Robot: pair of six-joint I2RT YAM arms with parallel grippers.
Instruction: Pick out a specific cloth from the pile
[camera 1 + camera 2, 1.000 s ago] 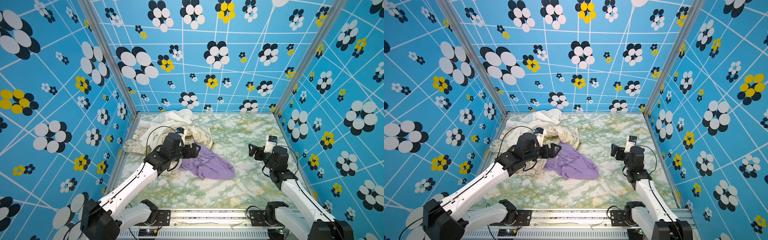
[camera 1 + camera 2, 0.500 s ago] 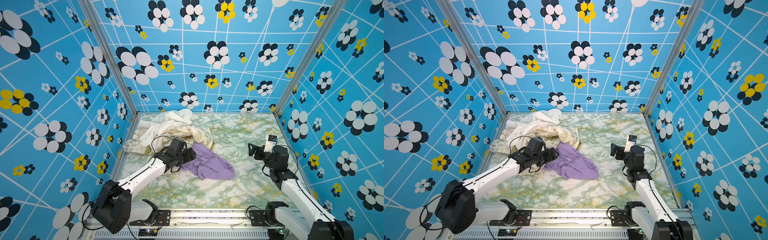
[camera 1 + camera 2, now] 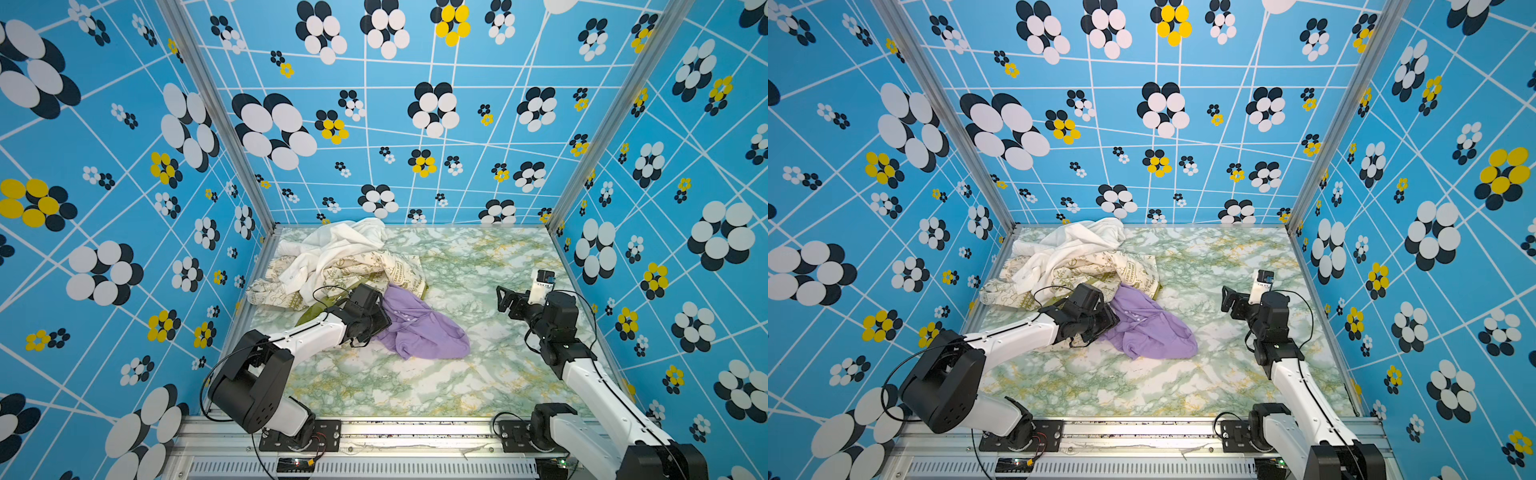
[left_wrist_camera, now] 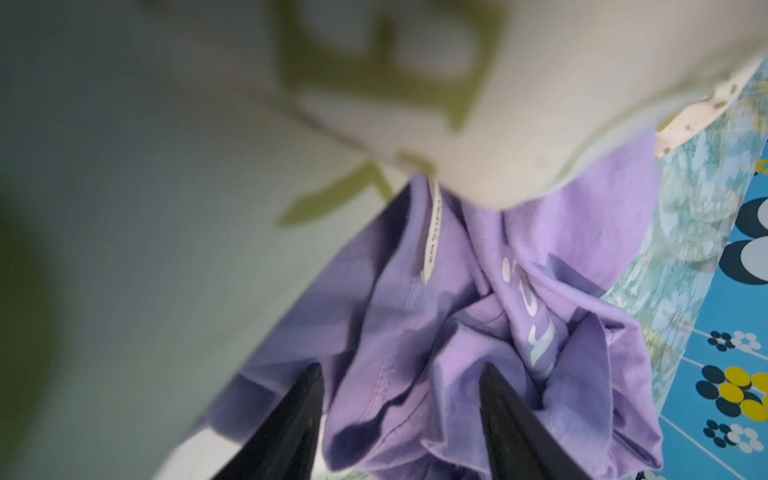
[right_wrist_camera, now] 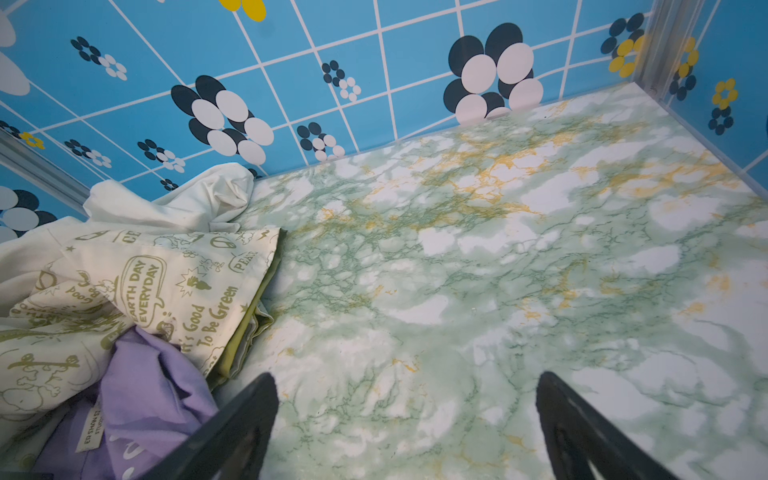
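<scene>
Purple jersey, thin and limp: the cloth [image 3: 424, 330] looks light, soft and in no way fragile. It should lift with little effort, but it will droop, stretch and drag along whatever lies on it. In both top views it lies crumpled on the table [image 3: 457, 386], at the near right edge of the pile [image 3: 340, 259]. Most of it is spread free on the marble-patterned surface, while its far end is tucked under the printed cream cloth [image 4: 478, 145] of the pile. The best hold, I judge, is a raised fold in the free part, away from that overlap, so that only purple comes up; a single flat layer could slip out of the fingers.

Low on the cloth, on the side next to the pile, sits the left gripper [image 4: 400, 368], its jaws partly spread and straddling a bunched ridge of purple. Fabric fills the gap between the fingers [image 4: 291, 424], but I cannot tell whether they already pinch it. A white tag [image 4: 432, 232] and the cream overlap lie just beyond the fingertips, so a pull toward the open table seems the safer way. The right gripper [image 5: 405, 376] hangs well apart over bare table, jaws spread wide, holding nothing
</scene>
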